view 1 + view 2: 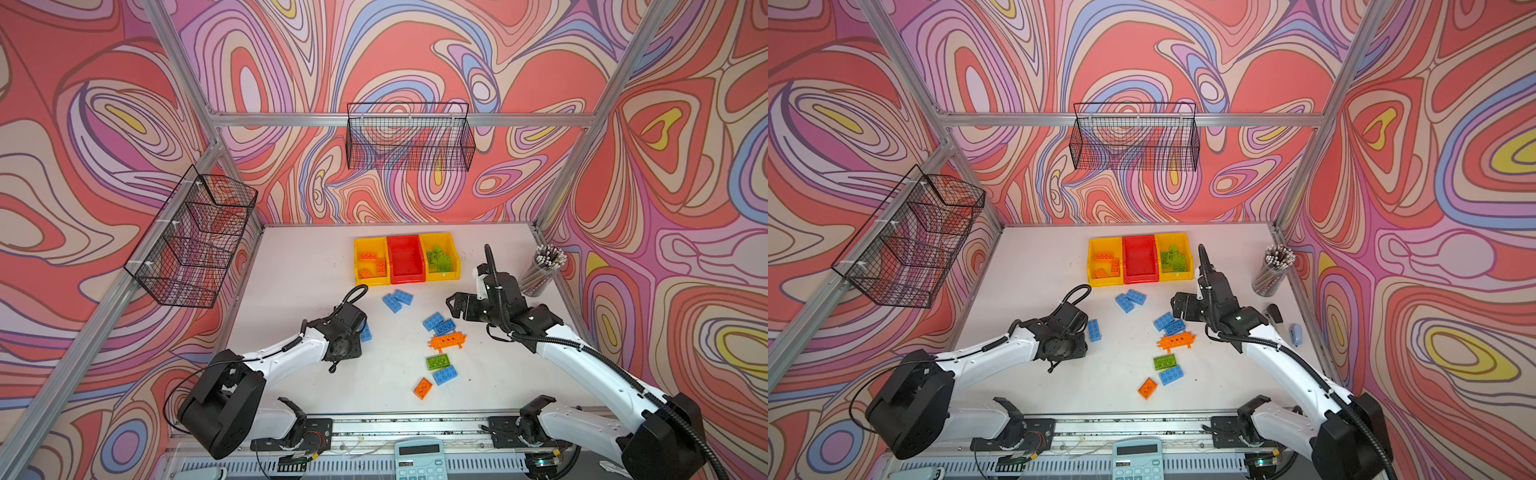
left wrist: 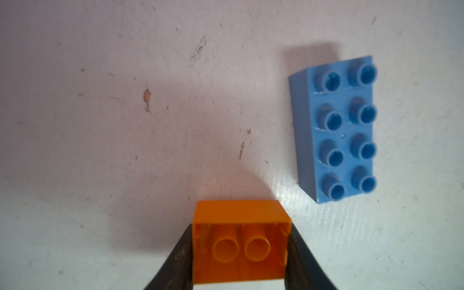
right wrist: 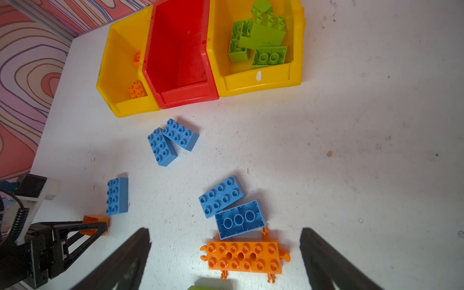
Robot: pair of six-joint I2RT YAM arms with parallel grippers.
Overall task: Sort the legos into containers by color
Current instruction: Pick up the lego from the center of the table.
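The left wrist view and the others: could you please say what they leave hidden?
- Top views: left end effector and its orange brick, hidden beneath the arm's wrist.
- Left wrist view: the fingers' bases, past the edge.
- Right wrist view: lime green brick, cut by the edge; yellow bin's orange bricks, mostly behind the red bin.

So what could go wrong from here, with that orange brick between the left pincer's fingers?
1. The left pincer pinches the orange brick by its smooth side walls, so it might slip or twist on the way up.
2. A blue brick lies close beside it and could get nudged.
3. The right pincer hangs open over the pronged orange piece, which sits right against an upturned blue brick; grabbing one may drag the other.
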